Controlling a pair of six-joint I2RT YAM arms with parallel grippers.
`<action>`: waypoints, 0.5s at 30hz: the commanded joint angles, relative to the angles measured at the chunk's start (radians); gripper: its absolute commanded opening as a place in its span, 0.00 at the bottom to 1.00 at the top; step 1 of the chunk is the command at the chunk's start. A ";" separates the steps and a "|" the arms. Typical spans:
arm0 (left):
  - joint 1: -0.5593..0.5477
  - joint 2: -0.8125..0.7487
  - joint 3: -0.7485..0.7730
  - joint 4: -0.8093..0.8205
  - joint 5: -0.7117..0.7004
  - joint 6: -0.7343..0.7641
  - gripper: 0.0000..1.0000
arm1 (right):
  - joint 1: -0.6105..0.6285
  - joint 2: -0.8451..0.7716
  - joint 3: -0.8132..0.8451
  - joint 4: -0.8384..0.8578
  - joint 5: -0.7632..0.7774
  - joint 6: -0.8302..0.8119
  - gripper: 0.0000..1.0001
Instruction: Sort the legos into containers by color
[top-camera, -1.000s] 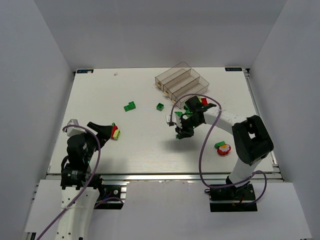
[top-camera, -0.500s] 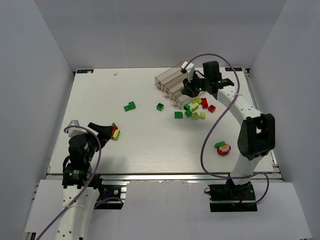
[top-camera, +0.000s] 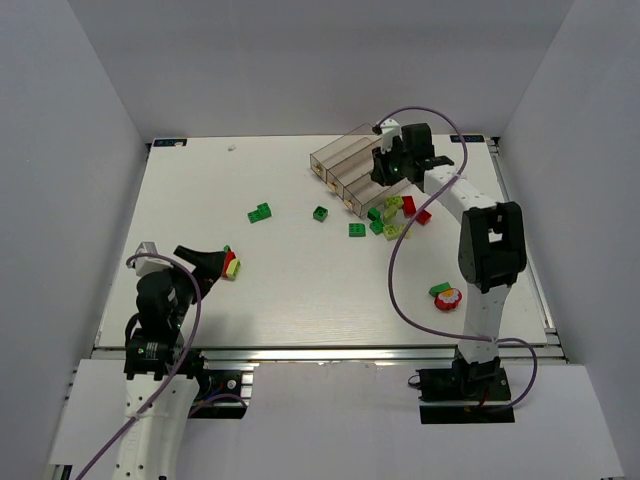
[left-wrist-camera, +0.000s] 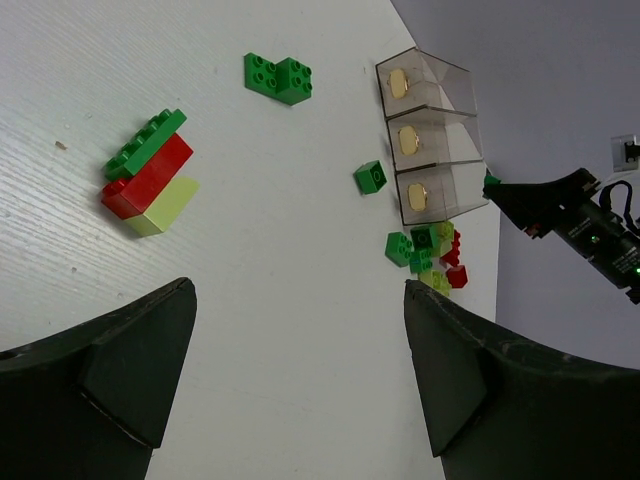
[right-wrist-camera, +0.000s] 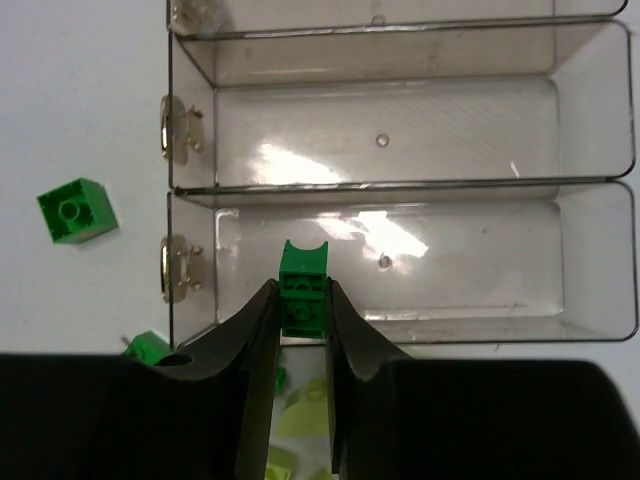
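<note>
The clear three-compartment tray (top-camera: 352, 160) stands at the back of the table. My right gripper (top-camera: 388, 166) is above its near end, shut on a dark green brick (right-wrist-camera: 303, 288), which hangs over the nearest compartment (right-wrist-camera: 400, 300). All compartments look empty. Loose green, lime and red bricks (top-camera: 398, 215) lie in a pile just in front of the tray. My left gripper (top-camera: 212, 260) is open and empty, raised at the front left, with a stuck-together green, red and lime stack (left-wrist-camera: 150, 178) just ahead of its fingers.
A dark green double brick (top-camera: 261, 212) and single green bricks (top-camera: 320, 213) (top-camera: 357, 230) lie mid-table. A green brick and a red round piece (top-camera: 446, 296) lie at the front right. One green brick (right-wrist-camera: 77, 210) lies left of the tray in the right wrist view.
My right arm has swung from mid-table up and back to the tray, carrying the green brick. The left arm has not moved.
</note>
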 joint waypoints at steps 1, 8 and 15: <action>0.004 -0.017 -0.002 -0.015 -0.006 -0.007 0.93 | 0.001 0.038 0.085 0.077 0.025 0.006 0.04; 0.005 -0.030 -0.003 -0.034 -0.015 -0.018 0.93 | 0.002 0.093 0.086 0.078 0.045 -0.043 0.28; 0.005 -0.014 -0.008 -0.017 -0.012 -0.018 0.93 | 0.001 0.110 0.075 0.081 0.040 -0.061 0.47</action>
